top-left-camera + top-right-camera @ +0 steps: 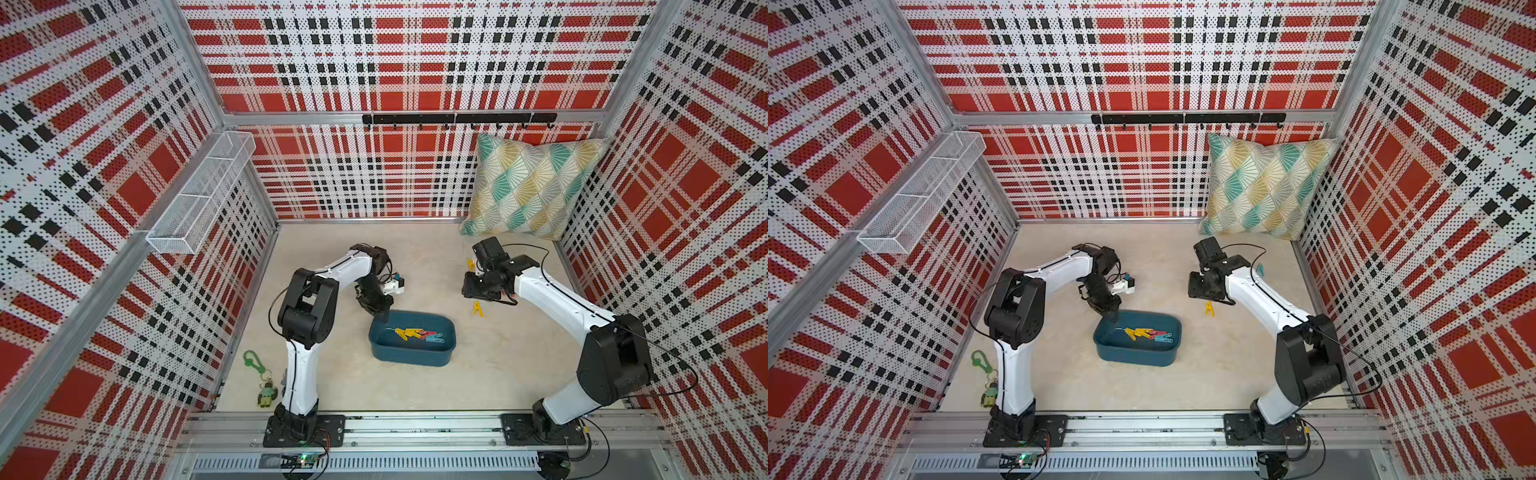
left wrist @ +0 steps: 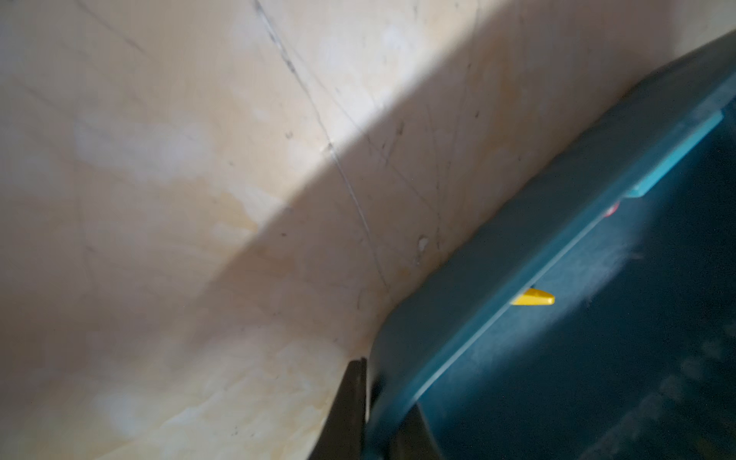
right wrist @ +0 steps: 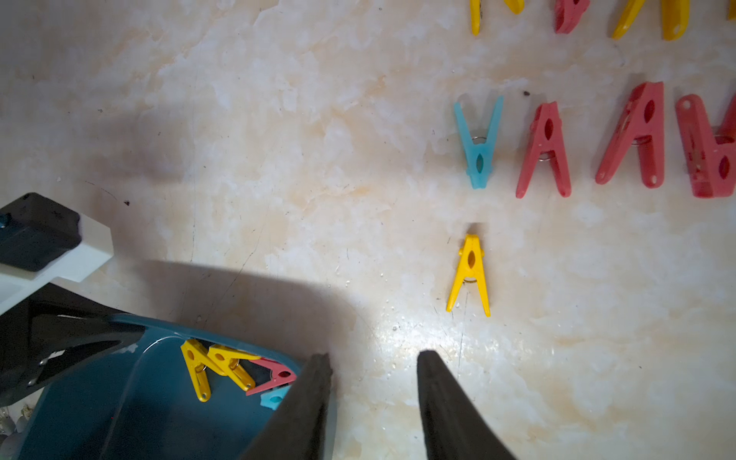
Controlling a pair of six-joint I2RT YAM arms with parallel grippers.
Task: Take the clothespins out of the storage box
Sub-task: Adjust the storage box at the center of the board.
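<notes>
Pins (image 1: 417, 334) in box (image 1: 409, 358) look light, stiff, slick; pinch across the legs. Left fingers (image 2: 350, 414) clamp box rim; right fingers (image 3: 450, 410) half-open, empty.

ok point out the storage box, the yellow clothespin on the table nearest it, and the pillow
storage box (image 1: 409, 358): in a top view, near outer wall
yellow clothespin (image 1: 478, 308): in a top view, mid-body
pillow (image 1: 532, 191): in a top view, centre

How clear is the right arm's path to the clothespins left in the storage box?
Probably yes. The right gripper is open and empty near the open-topped storage box. The left gripper clamps a corner of its rim, away from the clothespins.
</notes>
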